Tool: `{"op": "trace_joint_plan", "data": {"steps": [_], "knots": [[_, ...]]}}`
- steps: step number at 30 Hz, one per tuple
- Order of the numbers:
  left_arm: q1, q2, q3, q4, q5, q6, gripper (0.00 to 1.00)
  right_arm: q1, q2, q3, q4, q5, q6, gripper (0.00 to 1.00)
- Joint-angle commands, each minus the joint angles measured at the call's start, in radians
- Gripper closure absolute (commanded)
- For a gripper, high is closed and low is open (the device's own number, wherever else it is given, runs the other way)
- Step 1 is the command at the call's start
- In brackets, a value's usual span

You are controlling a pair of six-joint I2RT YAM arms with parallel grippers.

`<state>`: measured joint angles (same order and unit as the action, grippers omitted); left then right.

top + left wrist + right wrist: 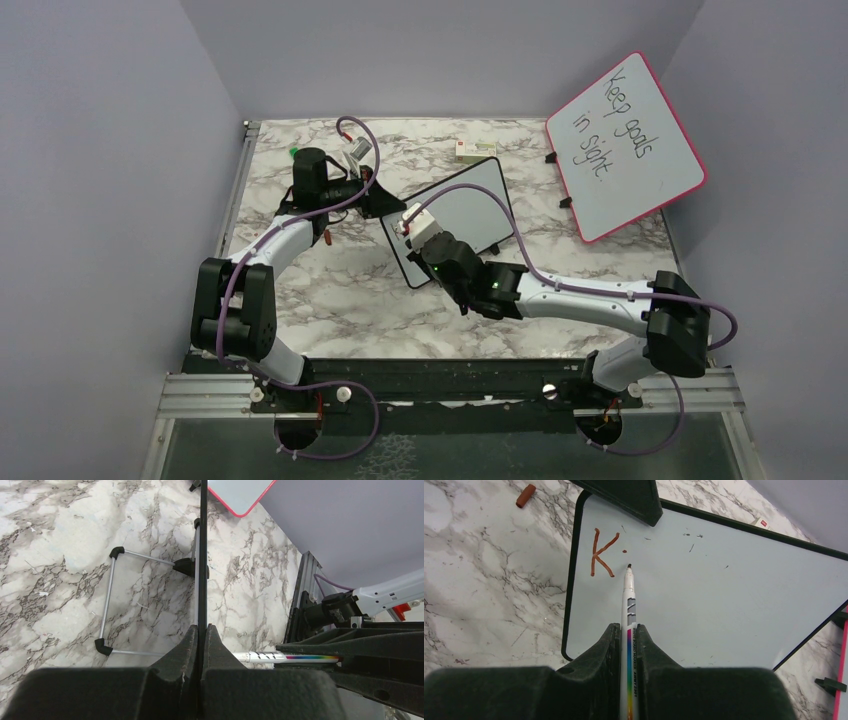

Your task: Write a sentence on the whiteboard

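The black-framed whiteboard (470,205) lies tilted near the middle of the table, propped on its wire stand (107,600). My left gripper (202,627) is shut on the whiteboard's edge (203,555), which shows edge-on; from above it sits at the board's left corner (375,197). My right gripper (628,626) is shut on a white marker (629,595) with a rainbow stripe. The marker's tip (629,566) is at the board's surface (724,600), just right of a red-brown "K" (601,552) and a small dot. That is all of the sentence that shows.
A larger pink-framed board (625,145) reading "Keep goals in sight" leans at the back right. A small white and red box (475,150) lies behind the whiteboard. The red-brown marker cap (526,495) lies on the marble to the left. Grey walls enclose the table.
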<state>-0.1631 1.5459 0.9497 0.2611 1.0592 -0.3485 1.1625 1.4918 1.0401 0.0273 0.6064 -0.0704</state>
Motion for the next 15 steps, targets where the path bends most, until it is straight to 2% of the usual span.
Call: {"op": "trace_joint_plan", "data": {"steps": [1,15], "knots": [[0.0,0.007,0.001,-0.019,0.03,0.006,1.0,-0.007,-0.02,-0.002,0.024,-0.026,0.014,0.99],[0.0,0.008,0.003,-0.019,0.035,0.006,1.0,-0.007,0.01,0.017,0.051,-0.008,0.012,0.99]]}}
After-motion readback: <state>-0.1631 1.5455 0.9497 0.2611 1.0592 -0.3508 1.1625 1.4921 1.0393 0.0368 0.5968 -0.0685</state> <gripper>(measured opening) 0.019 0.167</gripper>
